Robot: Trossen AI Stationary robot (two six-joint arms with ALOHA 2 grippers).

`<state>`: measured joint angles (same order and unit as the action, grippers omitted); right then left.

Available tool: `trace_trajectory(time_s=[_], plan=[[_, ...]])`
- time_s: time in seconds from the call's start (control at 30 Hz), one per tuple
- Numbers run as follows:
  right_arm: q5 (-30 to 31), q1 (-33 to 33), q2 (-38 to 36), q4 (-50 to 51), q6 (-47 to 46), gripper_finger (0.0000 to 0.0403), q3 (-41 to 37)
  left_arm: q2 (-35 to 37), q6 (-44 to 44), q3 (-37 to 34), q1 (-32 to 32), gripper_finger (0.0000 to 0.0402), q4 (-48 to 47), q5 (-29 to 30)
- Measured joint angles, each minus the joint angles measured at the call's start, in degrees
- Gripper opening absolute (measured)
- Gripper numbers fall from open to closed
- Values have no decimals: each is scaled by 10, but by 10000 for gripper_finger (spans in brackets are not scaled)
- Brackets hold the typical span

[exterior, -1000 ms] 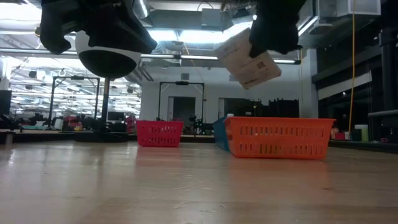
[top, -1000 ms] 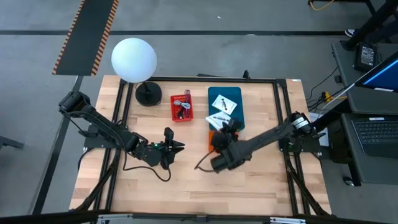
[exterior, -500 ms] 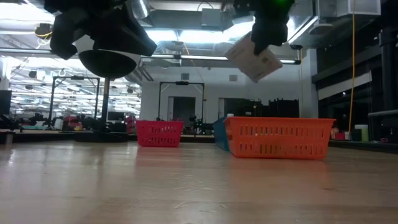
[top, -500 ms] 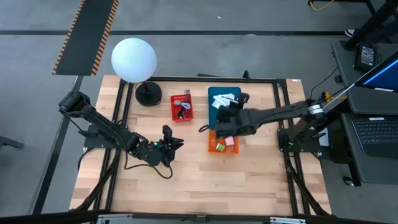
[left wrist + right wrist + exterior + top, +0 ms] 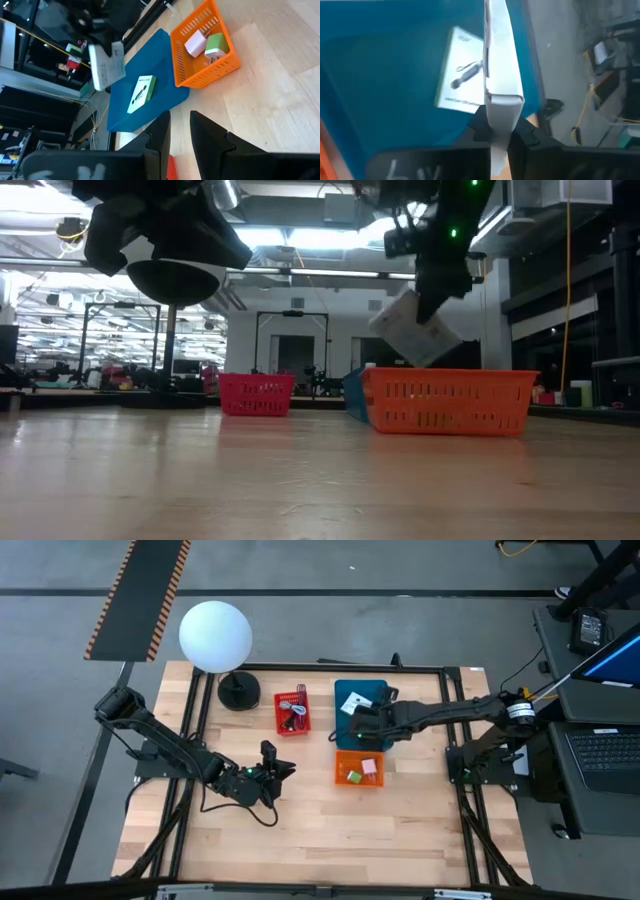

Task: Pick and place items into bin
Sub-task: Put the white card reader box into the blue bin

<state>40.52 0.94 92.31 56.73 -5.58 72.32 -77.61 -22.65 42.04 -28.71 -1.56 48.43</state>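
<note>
- right gripper (image 5: 357,722) blocking part of blue bin (image 5: 376,699) in high view
- print on white card (image 5: 461,85) lying in bin staying too blurred to read
- red basket (image 5: 291,712) contents showing a coiled white cable
- left gripper (image 5: 179,131) fingers getting cropped by wrist picture's bottom edge

Two white cards (image 5: 106,67), three bins (image 5: 359,768), one lamp (image 5: 215,636).

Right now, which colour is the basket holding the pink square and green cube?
Orange basket, clearest in the left wrist view.
</note>
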Motion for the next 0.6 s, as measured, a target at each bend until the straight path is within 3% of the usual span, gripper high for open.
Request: trace_trajectory(time_s=[0.47,0.53,0.6], plan=[[-28,7,2,-129,3,13,-120,0,1,0,31,64,0,-8],[-26,7,2,-137,8,13,-124,0,1,0,44,62,-1,-45],[-25,7,2,-141,17,13,-126,0,1,-1,63,60,1,-120]])
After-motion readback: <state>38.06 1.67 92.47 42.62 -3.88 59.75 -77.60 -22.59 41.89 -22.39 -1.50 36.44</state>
